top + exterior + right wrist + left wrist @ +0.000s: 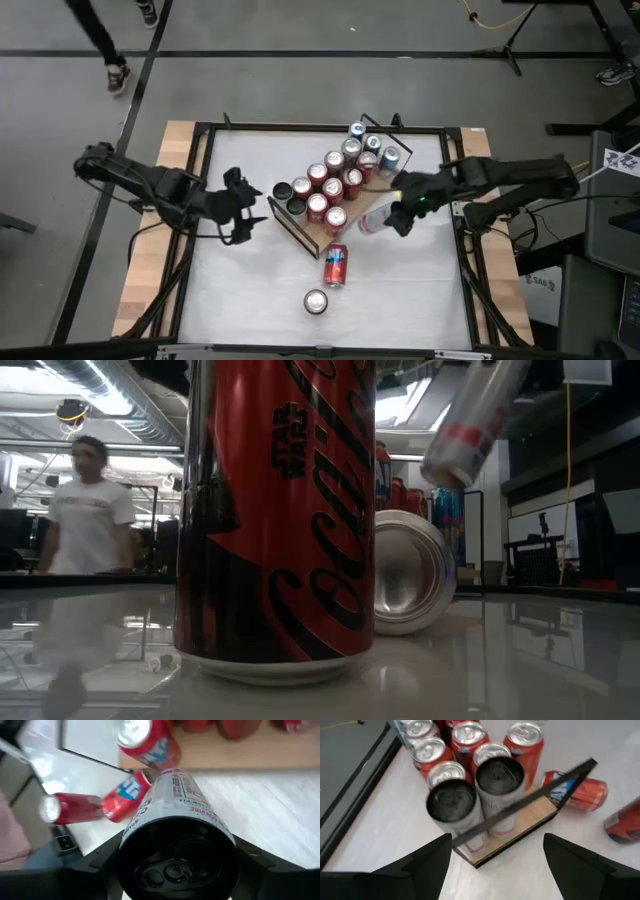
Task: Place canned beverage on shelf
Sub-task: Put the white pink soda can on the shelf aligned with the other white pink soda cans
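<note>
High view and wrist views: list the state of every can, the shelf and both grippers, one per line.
right gripper: shut on the silver can
silver can: held, tilted, off the table
left gripper: open, empty, beside the shelf's end
shelf: partly filled with upright cans
fallen red can: lying on its side
lone red can: upright on the table

Red cans (330, 187) on a light-wood shelf (372, 211) — black rails; the held can (172, 800) is silver-white, black-topped.

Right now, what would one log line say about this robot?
right claw: holds silver can above table | left claw: open, beside shelf | loose cans: two on table
</note>
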Robot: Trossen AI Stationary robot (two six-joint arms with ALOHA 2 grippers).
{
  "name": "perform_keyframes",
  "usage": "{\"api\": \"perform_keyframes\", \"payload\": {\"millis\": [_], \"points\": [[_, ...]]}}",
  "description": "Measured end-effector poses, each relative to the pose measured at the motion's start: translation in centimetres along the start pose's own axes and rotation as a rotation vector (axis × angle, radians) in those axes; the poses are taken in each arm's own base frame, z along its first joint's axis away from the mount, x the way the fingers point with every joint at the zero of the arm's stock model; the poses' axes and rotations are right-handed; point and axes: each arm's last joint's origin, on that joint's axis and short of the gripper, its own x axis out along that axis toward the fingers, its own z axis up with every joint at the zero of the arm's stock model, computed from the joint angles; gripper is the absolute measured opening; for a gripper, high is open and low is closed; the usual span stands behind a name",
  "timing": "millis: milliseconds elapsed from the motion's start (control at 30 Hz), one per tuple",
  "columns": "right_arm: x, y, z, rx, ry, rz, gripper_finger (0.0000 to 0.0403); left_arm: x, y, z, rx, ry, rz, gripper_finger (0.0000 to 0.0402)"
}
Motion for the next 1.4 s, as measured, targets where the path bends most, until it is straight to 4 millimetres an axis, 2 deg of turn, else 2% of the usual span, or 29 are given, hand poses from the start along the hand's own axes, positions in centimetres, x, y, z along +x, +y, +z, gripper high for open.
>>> {"api": "perform_keyframes", "payload": {"millis": [267, 433, 567, 800, 1167, 1400], "points": [[4.4, 1.9, -1.1, 0.071, 0.121, -0.135, 0.0245, 1.1, -0.2, -3.4, 0.024, -0.046, -0.052, 0.0305], [6.5, 2.5, -1.9, 0.103, 0.169, -0.238, 0.0245, 2.1, -0.7, -4.7, 0.035, -0.071, -0.077, 0.0305], [8.2, 2.8, -2.2, 0.135, 0.213, -0.285, 0.0245, 2.4, -1.0, -5.2, 0.044, -0.073, -0.09, 0.0305], [10.9, 3.0, -2.3, 0.21, 0.298, -0.343, 0.0245, 2.5, -1.2, -5.0, 0.031, -0.102, -0.105, 0.0305], [11.5, 3.1, -2.3, 0.297, 0.286, -0.362, 0.0246, 2.5, -1.2, -5.0, 0.038, -0.1, -0.103, 0.0305], [11.5, 3.1, -2.3, 0.304, 0.308, -0.353, 0.0281, 2.5, -1.1, -5.0, 0.054, -0.1, -0.102, 0.0305]]}}
